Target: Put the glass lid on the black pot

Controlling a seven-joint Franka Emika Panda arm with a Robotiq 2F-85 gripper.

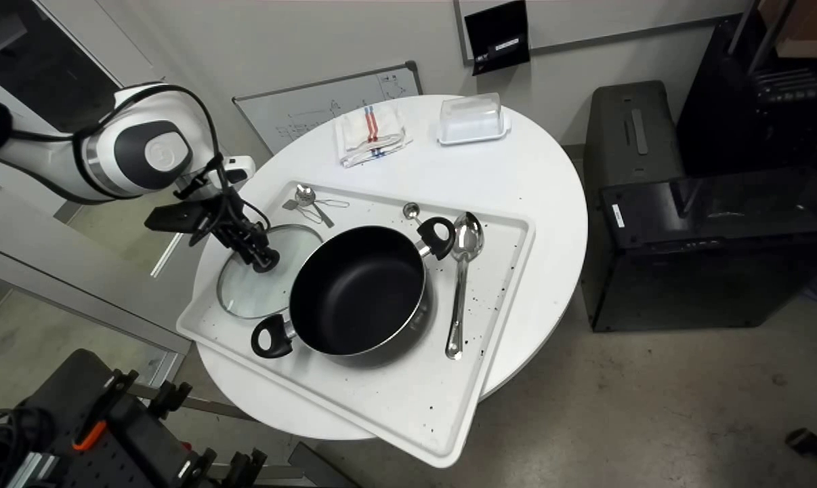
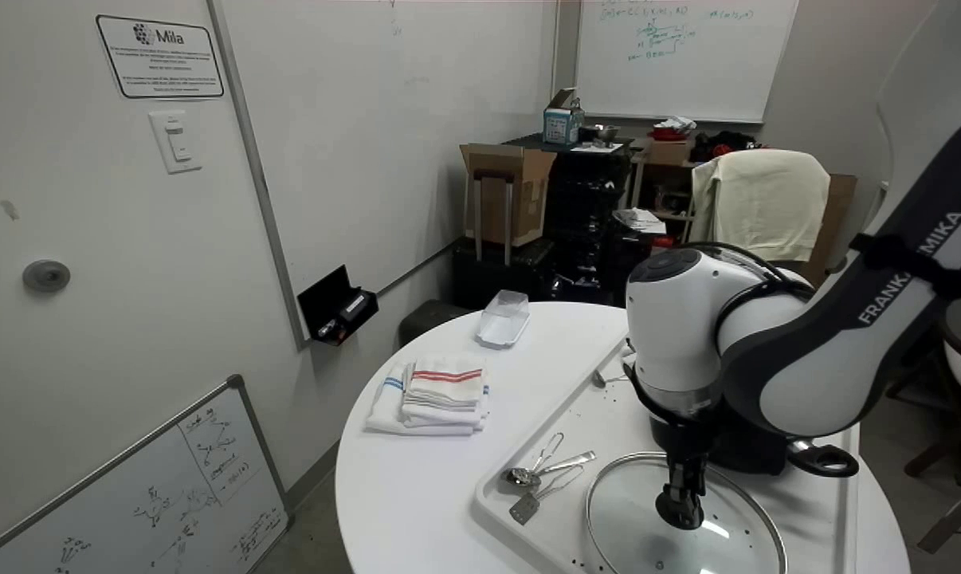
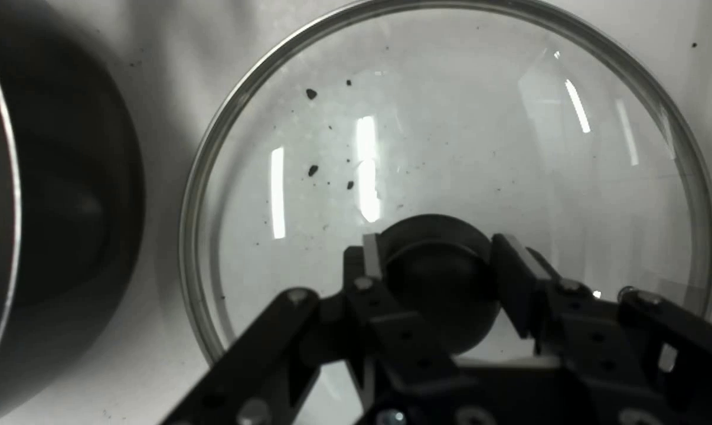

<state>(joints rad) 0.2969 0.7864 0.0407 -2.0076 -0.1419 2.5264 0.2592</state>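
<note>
The glass lid [image 1: 293,254] is held just above the white tray beside the black pot [image 1: 358,291]. The pot is uncovered, its dark interior showing. In an exterior view the lid [image 2: 632,518] is at the front and the arm hides most of the pot [image 2: 747,454]. My gripper [image 1: 263,259] points down at the lid's middle. In the wrist view my gripper [image 3: 437,254] has its fingers against both sides of the lid's dark knob [image 3: 441,295]. The lid [image 3: 450,147] is a little above the tray, close to the pot [image 3: 84,195] at the left edge.
The tray [image 1: 408,413] holds a large metal spoon [image 1: 460,285] beyond the pot, a small spoon [image 1: 412,211] by its handle, and small utensils [image 1: 310,200] near the lid. Folded towels [image 1: 373,134] and a clear-covered dish [image 1: 473,120] stand on the round table [image 1: 551,183].
</note>
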